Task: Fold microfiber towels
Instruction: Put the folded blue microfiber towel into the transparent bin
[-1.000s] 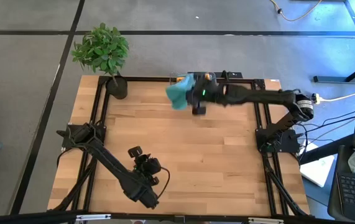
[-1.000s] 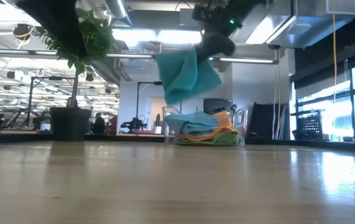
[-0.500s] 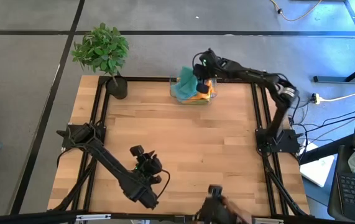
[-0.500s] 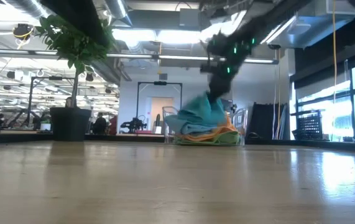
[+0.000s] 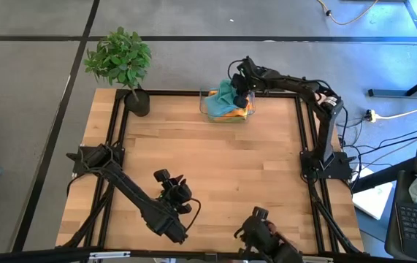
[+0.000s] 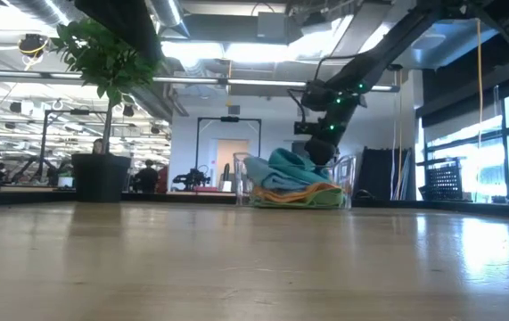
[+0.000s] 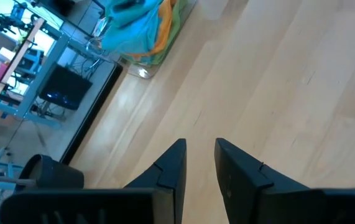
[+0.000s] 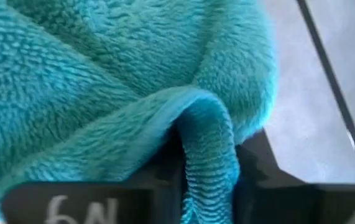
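The right arm stretches along the far edge of the table, its wrist bent down over the back middle. Its right gripper [image 5: 242,86] is letting go of a fold of teal towel [image 8: 133,93], its fingers opening. The left arm lies folded low at the near side, its left gripper [image 7: 199,163] pointing across the table, fingers slightly parted and holding nothing.

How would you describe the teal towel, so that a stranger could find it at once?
Look at the far edge of the wooden table, right of the potted plant, where a clear bin holds a pile of cloths. The teal towel lies on top, being let go by the right tool. The orange and green cloths lie beneath it.
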You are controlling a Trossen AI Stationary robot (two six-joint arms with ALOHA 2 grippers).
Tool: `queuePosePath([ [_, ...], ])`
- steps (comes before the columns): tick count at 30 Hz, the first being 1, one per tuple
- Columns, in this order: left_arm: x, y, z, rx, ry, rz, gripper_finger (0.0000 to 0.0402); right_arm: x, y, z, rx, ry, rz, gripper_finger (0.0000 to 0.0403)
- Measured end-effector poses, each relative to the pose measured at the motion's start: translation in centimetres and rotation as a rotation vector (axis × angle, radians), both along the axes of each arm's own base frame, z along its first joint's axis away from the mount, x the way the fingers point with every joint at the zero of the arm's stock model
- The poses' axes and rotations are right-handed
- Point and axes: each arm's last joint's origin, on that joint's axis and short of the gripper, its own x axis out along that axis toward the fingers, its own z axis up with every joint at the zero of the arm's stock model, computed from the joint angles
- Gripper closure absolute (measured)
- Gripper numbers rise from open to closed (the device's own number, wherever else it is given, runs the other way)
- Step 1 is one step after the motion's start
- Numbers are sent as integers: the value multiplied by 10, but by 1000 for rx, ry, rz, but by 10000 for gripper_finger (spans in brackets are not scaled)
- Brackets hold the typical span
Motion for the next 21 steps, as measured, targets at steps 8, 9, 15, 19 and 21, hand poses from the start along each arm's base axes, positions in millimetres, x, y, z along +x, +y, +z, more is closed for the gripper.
queuePosePath([
  [8,2,1,0,-8,-11,6,325,-2,16,46,-88,-78,17,233],
  [9,2,1,0,-8,-11,6,325,-3,20,53,-100,-91,22,225],
  [15,2,1,0,-8,-11,6,325,-11,35,88,-139,-167,15,207],
  [19,2,1,0,-8,-11,6,325,-13,36,86,-112,-151,-3,206],
  [21,2,1,0,-9,-12,6,325,-14,36,81,-84,-123,-7,206],
])
